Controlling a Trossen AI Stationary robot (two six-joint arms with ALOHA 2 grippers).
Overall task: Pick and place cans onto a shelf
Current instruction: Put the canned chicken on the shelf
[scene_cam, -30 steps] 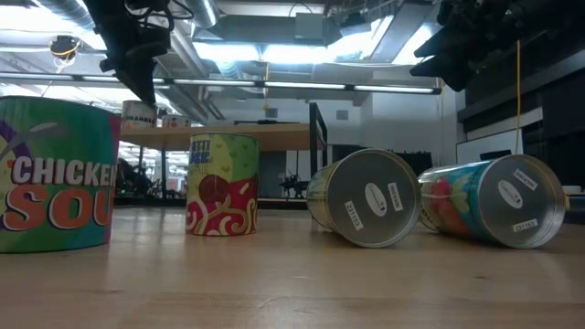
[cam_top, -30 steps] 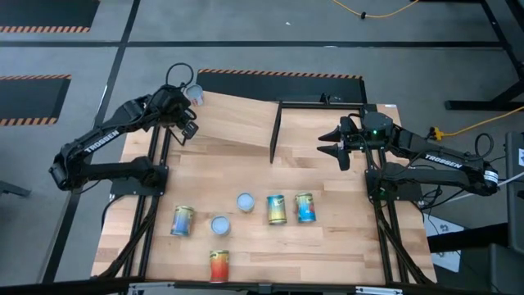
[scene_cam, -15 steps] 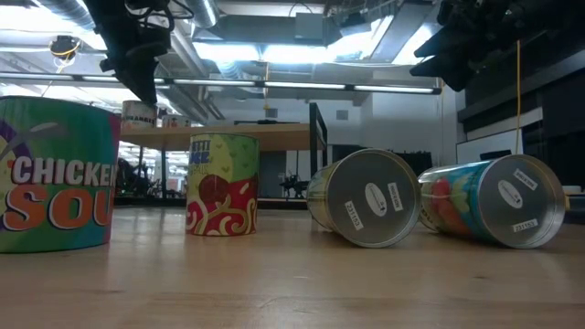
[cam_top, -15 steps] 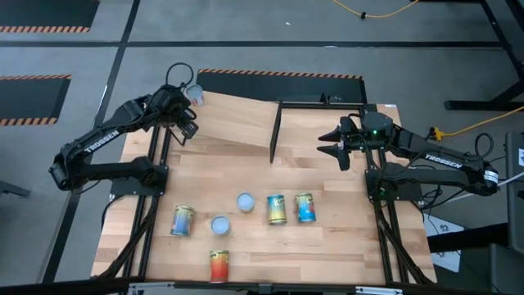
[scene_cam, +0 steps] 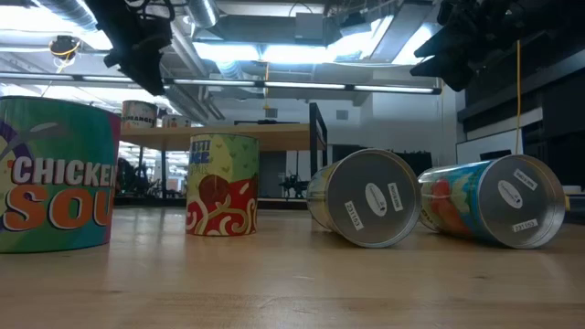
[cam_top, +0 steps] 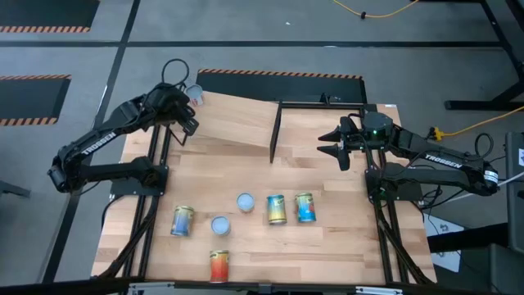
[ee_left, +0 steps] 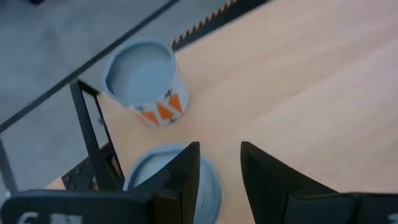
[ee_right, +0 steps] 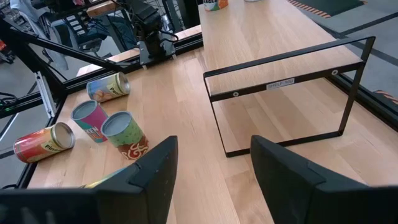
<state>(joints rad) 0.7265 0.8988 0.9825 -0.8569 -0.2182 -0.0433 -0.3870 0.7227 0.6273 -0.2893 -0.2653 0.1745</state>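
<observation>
Hovering with the left gripper (ee_left: 219, 180), fingers apart, over two small blue-topped cans (ee_left: 145, 79) standing on the tilted plywood shelf (cam_top: 237, 123). Waiting beside it: right gripper (cam_top: 332, 144), fingers apart.

A: What differs from a second ago?

B: Only the left gripper (cam_top: 187, 124). It sits a little farther toward the shelf's (cam_top: 237, 123) far left corner than before, and the cable loop above it shows fuller in the high view.

A: And seen from table height?

B: There the left gripper (scene_cam: 146, 68) hangs higher, so the can (scene_cam: 139, 112) standing on the shelf shows more fully under it.

A: Has that can shifted?

B: No shift shows. In the left wrist view two cans stand close beyond the parted fingers (ee_left: 186, 180): the orange-marked one (ee_left: 145, 82) and a second (ee_left: 174, 183) just behind the fingertips.
</observation>
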